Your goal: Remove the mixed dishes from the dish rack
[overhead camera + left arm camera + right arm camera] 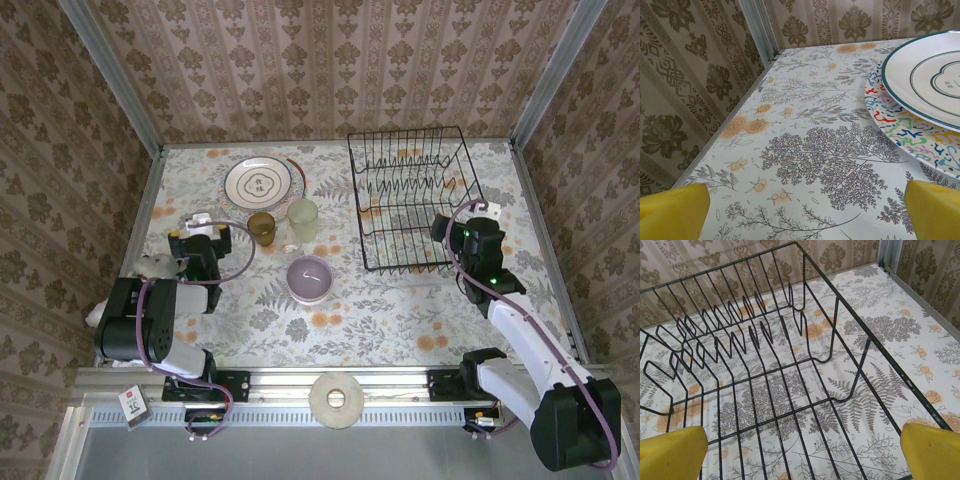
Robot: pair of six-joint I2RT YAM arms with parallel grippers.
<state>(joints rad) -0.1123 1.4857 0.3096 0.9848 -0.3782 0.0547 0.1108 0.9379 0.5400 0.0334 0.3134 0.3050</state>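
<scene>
The dish rack (415, 195) is sitting at two o'clock on the table (400, 320). The right gripper (802, 450) is hovering at its five o'clock corner, fingers spread wide. The stacked plates (258, 182) are lying at eleven o'clock. The amber cup (262, 228) and pale green tumbler (303, 219) are standing at their six o'clock, with the lilac bowl (309, 279) resting beyond. The left gripper (802, 212) is hanging spread apart at the plates' eight o'clock.

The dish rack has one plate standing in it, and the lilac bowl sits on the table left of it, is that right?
Not quite. The dish rack has no plate in it; the right wrist view shows its wires bare, with nothing inside. The rest holds: the lilac bowl sits on the table left of it.
</scene>
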